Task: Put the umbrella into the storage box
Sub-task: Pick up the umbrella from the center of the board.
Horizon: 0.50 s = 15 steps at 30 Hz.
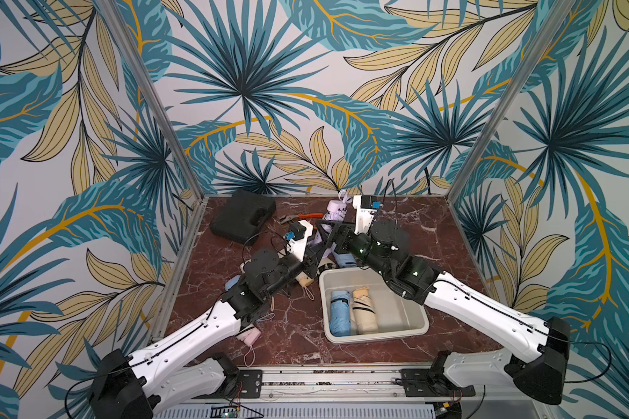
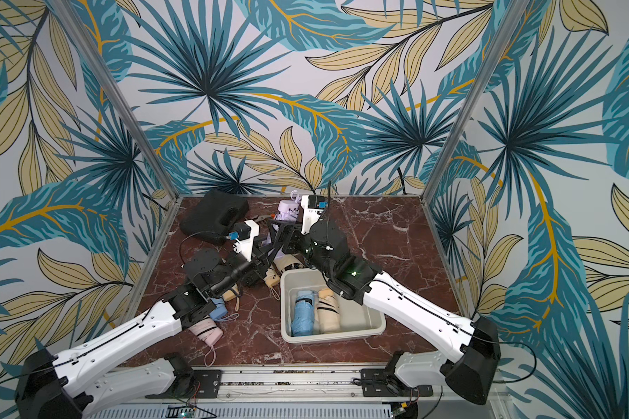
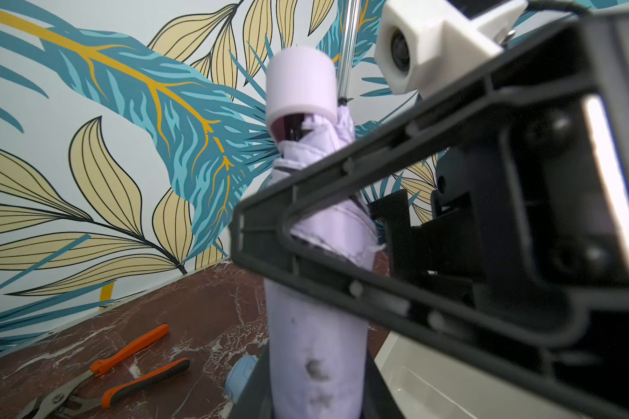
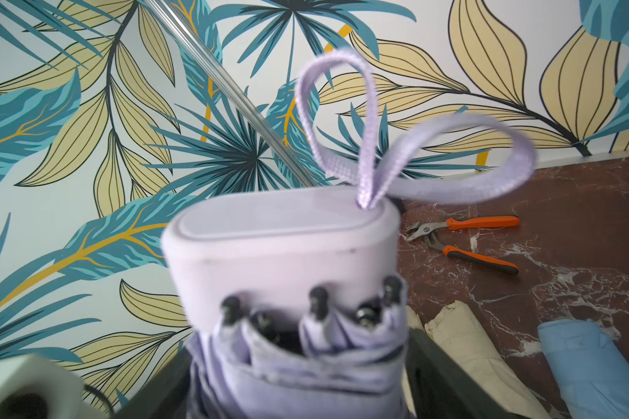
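left wrist view shows us a handover, we judge: left gripper point(image 3: 315, 391) fingers clamped on the lilac umbrella point(image 3: 316, 326), upright towards the worktop's point(image 1: 433, 235) far edge, right gripper point(image 4: 298, 384) fingers astride it, bite not discernible; next needs right clamping, left freeing, carriage to the storage box point(image 1: 378, 335).

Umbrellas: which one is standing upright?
The lilac umbrella, held upright in the left gripper. The others all lie flat, either on the table or in the storage box.
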Available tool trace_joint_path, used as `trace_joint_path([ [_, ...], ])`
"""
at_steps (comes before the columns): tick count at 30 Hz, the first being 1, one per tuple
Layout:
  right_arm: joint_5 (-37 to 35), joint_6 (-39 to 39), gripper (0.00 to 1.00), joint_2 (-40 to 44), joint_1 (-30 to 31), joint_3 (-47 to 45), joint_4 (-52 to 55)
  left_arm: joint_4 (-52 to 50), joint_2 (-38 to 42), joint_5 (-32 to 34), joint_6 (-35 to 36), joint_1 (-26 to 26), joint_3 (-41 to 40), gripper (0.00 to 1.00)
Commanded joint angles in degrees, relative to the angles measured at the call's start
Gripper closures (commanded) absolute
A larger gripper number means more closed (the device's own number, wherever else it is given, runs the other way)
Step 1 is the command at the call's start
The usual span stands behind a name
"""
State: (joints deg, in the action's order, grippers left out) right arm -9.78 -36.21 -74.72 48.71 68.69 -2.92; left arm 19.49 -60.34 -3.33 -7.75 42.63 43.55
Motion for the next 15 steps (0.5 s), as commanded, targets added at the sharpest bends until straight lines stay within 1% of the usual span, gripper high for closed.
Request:
trace_joint_path([
  [1, 2.30, 0.05, 0.21, -1.17, 0.16, 0.18, -1.43, 4.56, 0.92, -0.09, -1.33, 0.18, 2.00, 1.00],
  [4, 2.55, -0.15, 0.31, -1.45, 0.21, 0.15, -1.72, 4.55, 1.00, -0.23, -1.98, 0.16, 1.84, 0.99],
  [6, 2.63, -0.35, 0.40, -1.74, 0.16, 0.09, -1.83, 5.10, 1.01, -0.36, -2.68, 0.17, 1.53, 0.95],
  [7, 2.57, -0.46, 0.45, -1.83, 0.16, 0.08, -1.89, 5.44, 1.01, -0.54, -2.92, 0.12, 1.34, 0.91],
  [9, 1.95, -0.46, 0.53, -1.91, 0.16, 0.08, -2.17, 5.74, 1.03, -1.11, -3.24, 0.17, 1.05, 0.80],
  [11, 1.28, -0.02, 0.59, -1.74, 0.16, 0.26, -2.09, 6.03, 1.23, -1.77, -3.24, 0.17, 0.77, 0.71],
  [15, -0.47, 1.08, 0.65, -1.05, 0.12, 0.44, -1.10, 6.09, 2.14, -2.98, -2.82, 0.18, -0.19, 0.51],
])
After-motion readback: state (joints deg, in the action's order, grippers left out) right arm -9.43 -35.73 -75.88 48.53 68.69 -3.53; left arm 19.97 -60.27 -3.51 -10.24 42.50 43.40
